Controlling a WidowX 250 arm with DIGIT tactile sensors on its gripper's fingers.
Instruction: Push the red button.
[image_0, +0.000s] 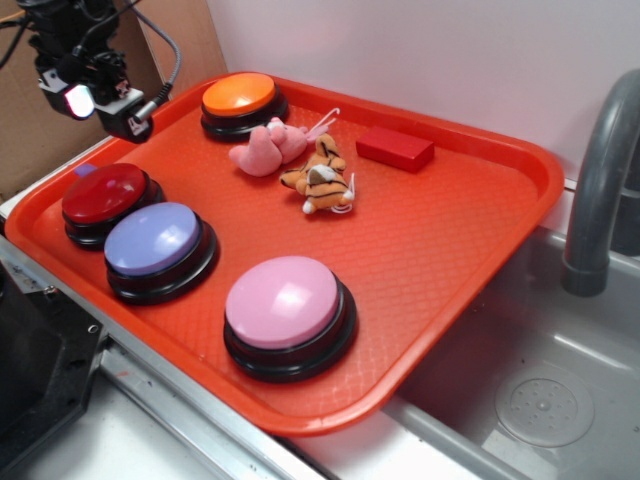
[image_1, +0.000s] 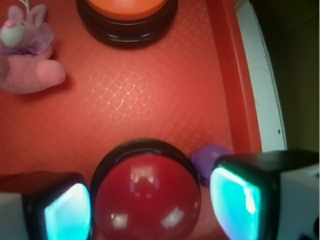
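Observation:
The red button (image_0: 104, 194) is a glossy dark-red dome on a black base, at the left edge of the orange tray (image_0: 440, 250). In the wrist view the red button (image_1: 147, 197) lies directly below, between my two fingers. My gripper (image_0: 98, 103) hangs in the air above and behind the button, clear of it. It stands open (image_1: 150, 210), with nothing held between the glowing teal pads (image_1: 232, 200).
On the tray also sit an orange button (image_0: 239, 97), a lilac button (image_0: 152, 240), a pink button (image_0: 283, 301), a pink plush toy (image_0: 268, 147), a tiger plush (image_0: 320, 175) and a red block (image_0: 395, 148). A small purple knob (image_1: 207, 159) lies beside the red button. A sink (image_0: 540, 390) and faucet (image_0: 600, 170) are at right.

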